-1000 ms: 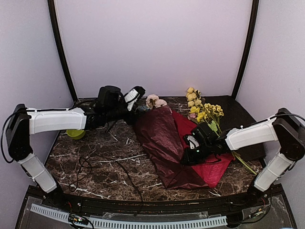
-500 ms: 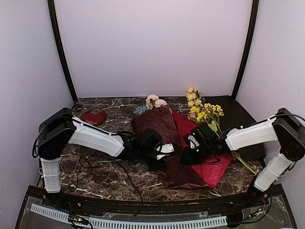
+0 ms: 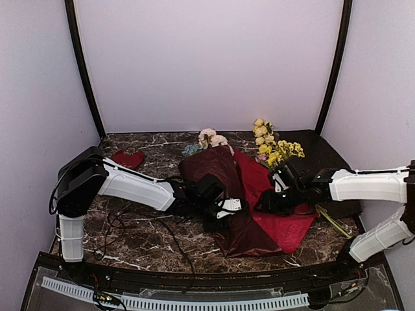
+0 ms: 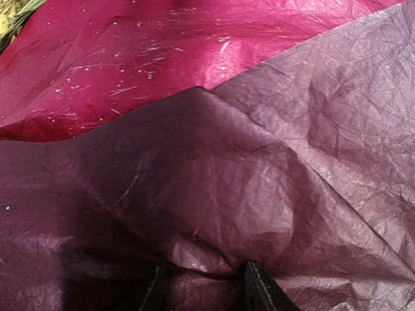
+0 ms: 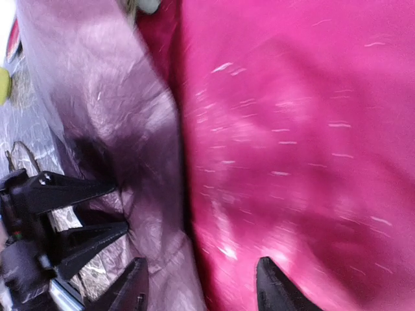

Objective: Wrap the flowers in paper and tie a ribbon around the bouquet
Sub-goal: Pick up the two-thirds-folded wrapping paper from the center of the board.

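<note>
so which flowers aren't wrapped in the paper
The yellow-blossomed stems, lying uncovered beside the paper; the pink roses poke from under its burgundy fold.

A crinkled sheet of paper (image 3: 220,170) lies on a dark marble table (image 3: 149,249), burgundy on the left and bright red on the right. Pink and white roses (image 3: 211,137) and a bluish blossom (image 3: 190,149) poke out at its far end. The left gripper (image 3: 228,212) is down at the burgundy fold, and the right gripper (image 3: 264,206) is over the red face. Yellow flowers (image 3: 277,150) lie beyond the right gripper. A red heart-shaped lump (image 3: 127,158) sits far left, and a thin black cord (image 3: 133,227) loops nearby.
</note>
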